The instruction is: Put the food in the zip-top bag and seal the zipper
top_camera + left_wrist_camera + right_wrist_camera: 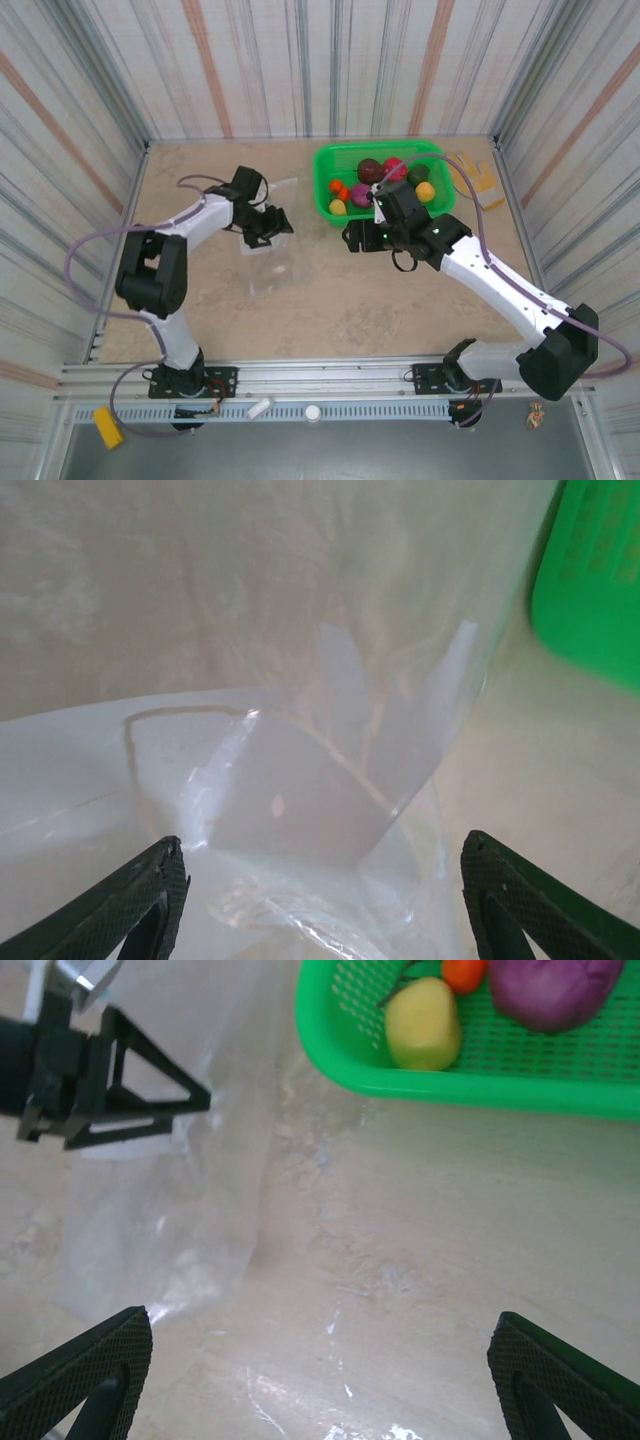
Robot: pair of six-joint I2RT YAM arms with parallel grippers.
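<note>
Left pincer (272, 226) sits at the clear bag (268, 262), perhaps touching it; food (371, 170) lies in the green basket (323, 180).

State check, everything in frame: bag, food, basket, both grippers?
zip-top bag: empty, crumpled on the table; sealed or not, cannot tell.
food: all in the green basket, none bagged.
green basket: upright, holding the food.
left gripper: open, jaws either side of bag plastic.
right gripper: open, empty, over the table.

No lettering is legible on the zip-top bag (268, 258) or the green basket (322, 186).
</note>
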